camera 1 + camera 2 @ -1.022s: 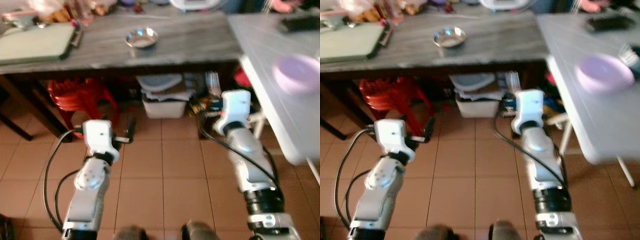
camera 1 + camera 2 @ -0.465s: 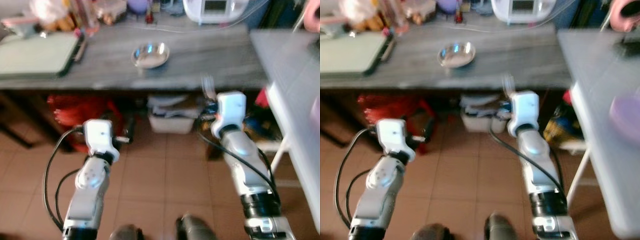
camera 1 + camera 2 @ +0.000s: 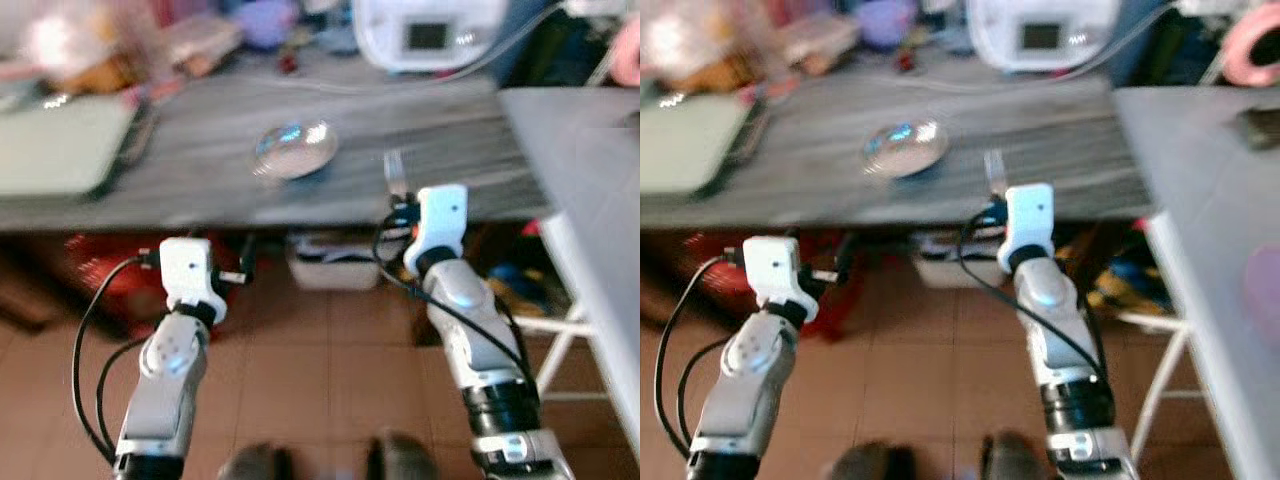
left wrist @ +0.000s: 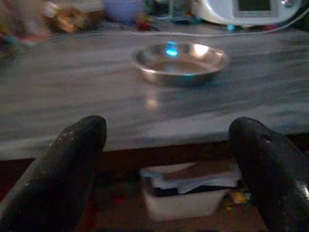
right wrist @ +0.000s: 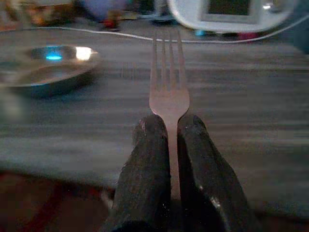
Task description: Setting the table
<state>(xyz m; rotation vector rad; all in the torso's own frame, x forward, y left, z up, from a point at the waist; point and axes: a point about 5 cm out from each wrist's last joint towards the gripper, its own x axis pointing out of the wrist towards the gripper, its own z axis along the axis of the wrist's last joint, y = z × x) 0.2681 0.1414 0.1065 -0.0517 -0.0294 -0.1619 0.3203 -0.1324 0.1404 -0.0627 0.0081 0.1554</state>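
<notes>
Already the right gripper (image 5: 169, 130) has its fingers (image 5: 147, 145) pinched tight on the handle of a fork (image 5: 168, 82), tines pointing straight ahead, away from the wrist and toward the grey tabletop (image 3: 200, 170). The fork's long axis runs along the fingers, so it juts out beyond them and stands just over the tabletop's near edge in the head views (image 3: 394, 172). A steel bowl (image 3: 294, 148) sits on the tabletop ahead and to the robot's left of the fork, apart from it; laying the fork beside it would likely mean reaching forward and a little left. The right arm is the nearer one for that. The fork looks plain, silvery, with slim straight tines and a narrow neck. The left gripper (image 4: 169, 159) hangs just short of the tabletop edge, its fingers spread wide and empty, facing the bowl (image 4: 179, 60). A white appliance (image 3: 430, 30) stands at the far side.
</notes>
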